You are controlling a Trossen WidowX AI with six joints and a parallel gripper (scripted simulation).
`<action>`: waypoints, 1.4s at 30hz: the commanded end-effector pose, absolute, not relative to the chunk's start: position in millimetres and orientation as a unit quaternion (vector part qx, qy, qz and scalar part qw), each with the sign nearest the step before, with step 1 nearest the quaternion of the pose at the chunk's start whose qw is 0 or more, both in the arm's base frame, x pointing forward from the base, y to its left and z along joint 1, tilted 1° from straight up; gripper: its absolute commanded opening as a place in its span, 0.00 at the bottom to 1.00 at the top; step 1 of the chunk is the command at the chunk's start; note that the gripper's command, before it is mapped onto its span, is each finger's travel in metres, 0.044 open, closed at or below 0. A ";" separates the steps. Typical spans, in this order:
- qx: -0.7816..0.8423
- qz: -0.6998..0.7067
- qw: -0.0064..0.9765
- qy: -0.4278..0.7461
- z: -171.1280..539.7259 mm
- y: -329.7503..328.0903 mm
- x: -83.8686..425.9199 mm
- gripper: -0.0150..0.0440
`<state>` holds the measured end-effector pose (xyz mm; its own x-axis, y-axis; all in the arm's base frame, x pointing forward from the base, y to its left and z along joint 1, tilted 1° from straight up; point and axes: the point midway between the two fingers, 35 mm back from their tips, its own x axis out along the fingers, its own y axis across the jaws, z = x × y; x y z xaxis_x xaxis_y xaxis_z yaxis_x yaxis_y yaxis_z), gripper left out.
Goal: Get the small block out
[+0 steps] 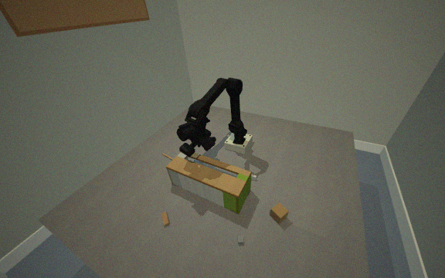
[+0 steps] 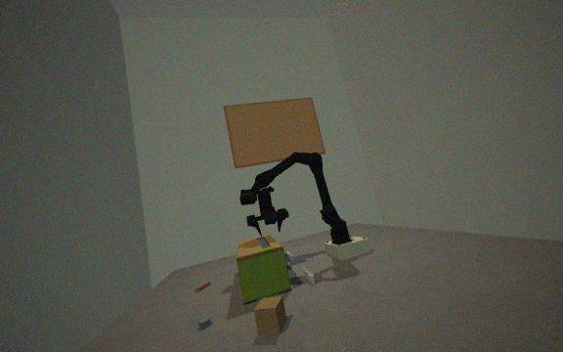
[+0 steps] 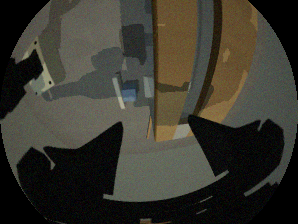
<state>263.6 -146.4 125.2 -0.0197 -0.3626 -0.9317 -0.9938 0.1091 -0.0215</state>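
Note:
The box stands upright, with a wooden top, a long slot along it, a pale clear front and a green end. My gripper is open and empty, just above the box's top at the end away from the green one. In the wrist view its fingertips straddle the rear strip of the top. I cannot make out the block on the shelf. A small blue piece lies behind the box beside a white bar; whether it is the block, I cannot tell.
A wooden cube, a small grey cube and a flat wooden piece lie around the box. A thin wooden stick lies by its far end. Another white bar lies behind the green end.

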 end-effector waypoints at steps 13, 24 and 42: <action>-0.443 0.215 0.579 0.649 148.2 -140.2 268.6 0.74; -0.024 -0.131 0.752 0.646 145.8 -153.2 252.7 0.74; 0.373 -0.381 0.686 0.496 146.0 -163.7 238.6 0.74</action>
<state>252.8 -157.7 149.5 0.1409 -0.2302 -0.9629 0.2533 0.9486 -0.1897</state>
